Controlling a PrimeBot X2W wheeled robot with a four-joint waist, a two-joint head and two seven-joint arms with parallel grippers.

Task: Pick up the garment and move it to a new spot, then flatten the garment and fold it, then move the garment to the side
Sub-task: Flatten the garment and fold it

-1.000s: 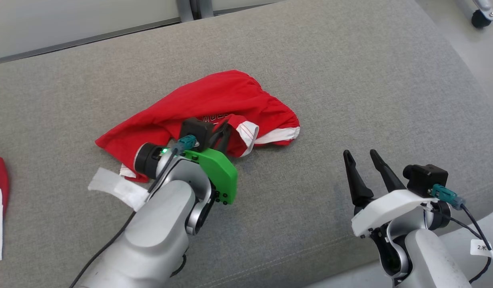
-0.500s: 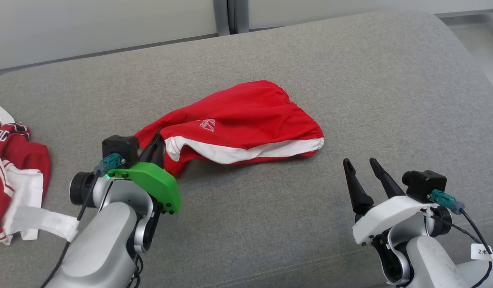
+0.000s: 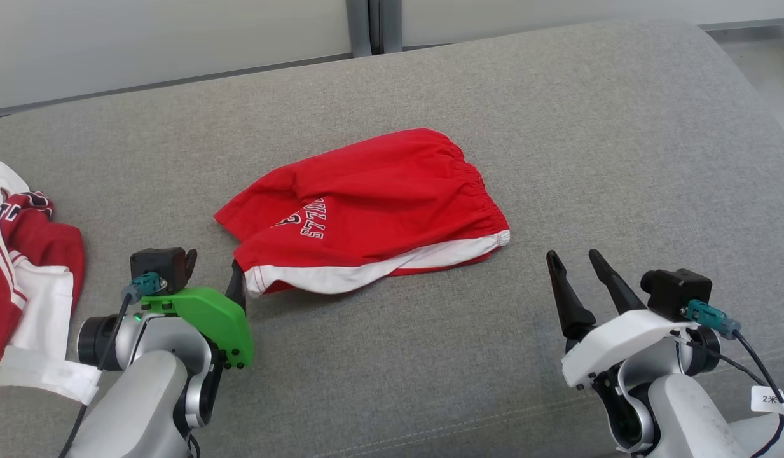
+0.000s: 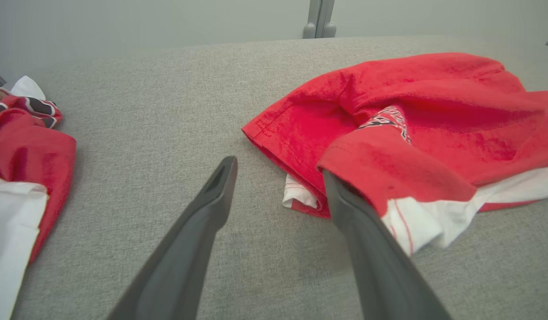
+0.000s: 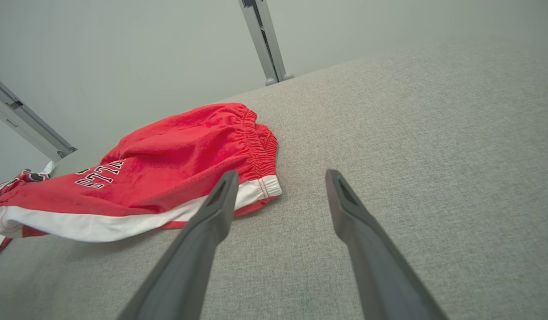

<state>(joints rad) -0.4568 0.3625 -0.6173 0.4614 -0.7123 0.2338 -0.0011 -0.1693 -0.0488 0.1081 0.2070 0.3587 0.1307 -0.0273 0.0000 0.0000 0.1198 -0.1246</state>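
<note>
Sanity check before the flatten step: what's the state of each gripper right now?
Left gripper: open, gripping nothing; the hem of the red shorts lies against it.
Right gripper: open, empty.

Surface: grey upholstered cushion (image 3: 620, 127), woven fabric, wide and flat, rounded at far-rt corner. Stitched seam (image 3: 430, 421) runs along near edge.

Centre of cushion: red athletic shorts (image 3: 379, 191), lying mostly flat, some rumples. Gathered elastic waistband at rt end, leg hems toward left. White stripe along near side. Black-and-white lettering on top face, upside-down from head view. Left leg layers overlap, white lining peeks out under hem.

Far left of cushion: 2nd heap of clothing (image 3: 29, 273), red + white, crumpled, partly cut off by frame edge. Well apart from shorts, bare fabric btwn them.
</note>
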